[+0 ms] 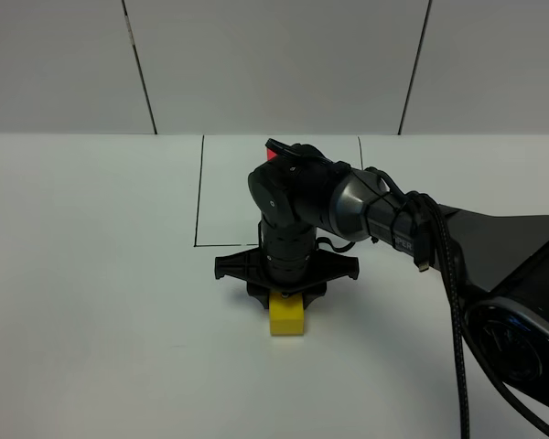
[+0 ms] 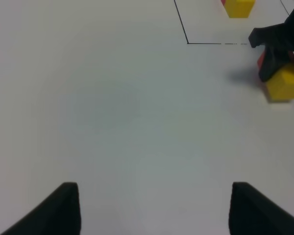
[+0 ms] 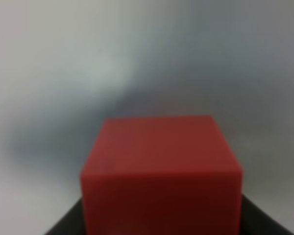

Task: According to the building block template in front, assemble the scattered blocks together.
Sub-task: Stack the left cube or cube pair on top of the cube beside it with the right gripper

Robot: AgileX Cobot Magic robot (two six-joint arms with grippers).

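White laminate made up the table [image 1: 91,274] in my remote feed, with a thin black drawn rectangle [image 1: 201,192] toward its far edge, near the middle.

1. Right arm [image 1: 348,206]: I saw it reach across from the right edge of the table, wrist turned straight down, just in front of the near line of the rectangle. The right gripper [image 1: 286,291] was closed on the red cube [image 3: 161,171]. In the right wrist view that cube filled the lower centre of the frame between 2 dark finger edges, sharp enough to read its colour but with the table behind it blurred. In the left wrist view only a sliver of red [image 2: 260,61] showed behind the black fingers.

2. Yellow cube [image 1: 287,316]: it sat on the table directly below the right gripper, just outside the near line of the rectangle and on the operator side of it. From the left wrist view [image 2: 284,83] it appeared to touch the red cube, side by side. I could not tell whether the red cube rested on the table or was held slightly above it.

3. Template [image 2: 237,7]: I could see a yellow block with a red edge beside it inside the rectangle in the left wrist view. In the high view the right arm covered most of it; only a red patch [image 1: 273,154] showed.

4. Left gripper [image 2: 152,210]: its 2 dark fingertips [image 2: 63,210] stood apart over bare table, well clear of the cubes, with nothing between them.
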